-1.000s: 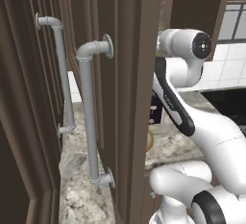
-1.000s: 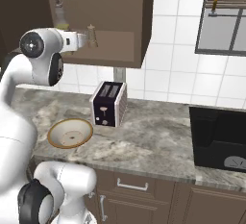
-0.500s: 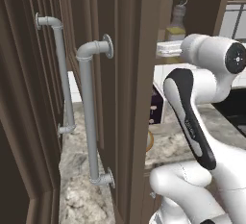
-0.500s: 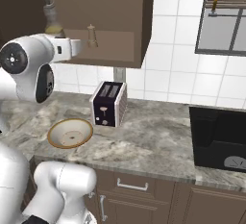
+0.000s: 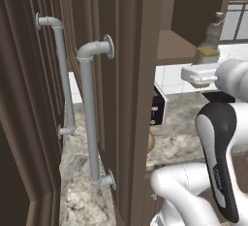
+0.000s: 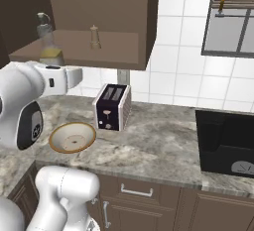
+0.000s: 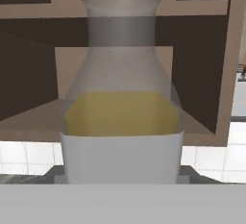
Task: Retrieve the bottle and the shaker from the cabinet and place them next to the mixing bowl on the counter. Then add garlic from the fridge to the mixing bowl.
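The cabinet (image 6: 99, 12) hangs open above the table (image 6: 158, 141). On the table, the mixing bowl (image 6: 72, 137) sits near the front left edge, just left of the toaster (image 6: 112, 107). The bottle (image 6: 47, 39) is off the shelf, in front of the cabinet, the shaker (image 6: 94, 36) well to its right. The tool (image 7: 122, 177) is up against the bottle's base and grips it.

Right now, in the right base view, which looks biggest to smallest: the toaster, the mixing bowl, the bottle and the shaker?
1. toaster and mixing bowl: about alike, the bowl wider and flatter, so I won't rank them.
2. bottle, slimmer.
3. shaker, clearly smallest, though it stands farther back.
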{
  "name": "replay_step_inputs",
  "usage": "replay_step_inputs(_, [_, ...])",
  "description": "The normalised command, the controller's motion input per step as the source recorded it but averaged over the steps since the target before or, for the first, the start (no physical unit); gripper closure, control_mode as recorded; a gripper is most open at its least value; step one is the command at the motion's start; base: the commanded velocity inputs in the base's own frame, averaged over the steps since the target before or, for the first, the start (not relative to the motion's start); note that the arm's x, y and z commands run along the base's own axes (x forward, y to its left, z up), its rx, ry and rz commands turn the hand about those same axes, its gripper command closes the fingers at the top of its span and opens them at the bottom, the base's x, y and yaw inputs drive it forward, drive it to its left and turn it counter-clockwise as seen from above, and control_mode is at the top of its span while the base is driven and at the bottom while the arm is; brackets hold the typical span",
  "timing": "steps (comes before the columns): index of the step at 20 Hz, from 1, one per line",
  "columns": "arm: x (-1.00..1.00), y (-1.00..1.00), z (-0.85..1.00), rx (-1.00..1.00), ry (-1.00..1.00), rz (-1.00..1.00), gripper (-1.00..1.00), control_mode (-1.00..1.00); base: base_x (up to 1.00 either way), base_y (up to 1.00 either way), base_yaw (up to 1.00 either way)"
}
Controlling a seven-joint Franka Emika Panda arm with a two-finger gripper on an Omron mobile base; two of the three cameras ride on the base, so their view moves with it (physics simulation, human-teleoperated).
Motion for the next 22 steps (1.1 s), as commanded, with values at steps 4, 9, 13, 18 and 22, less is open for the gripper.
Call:
replay_step_inputs(4, [-0.79,-0.43,-0.58,0.0,0.0,-0.08,1.0,-1.0,0.0,0.0,0.0])
replay_step_inputs(9, [-0.54,-0.35,-0.53,0.0,0.0,-0.01,1.0,-1.0,0.0,0.0,0.0])
replay_step_inputs(13, [-0.21,-0.24,-0.54,0.0,0.0,0.0,1.0,-1.0,0.0,0.0,0.0])
replay_step_inputs(18, [-0.01,-0.18,-0.68,0.0,-0.05,0.06,1.0,-1.0,0.0,0.0,0.0])
replay_step_inputs(22, [0.02,-0.17,-0.66,0.0,-0.08,0.12,1.0,-1.0,0.0,0.0,0.0])
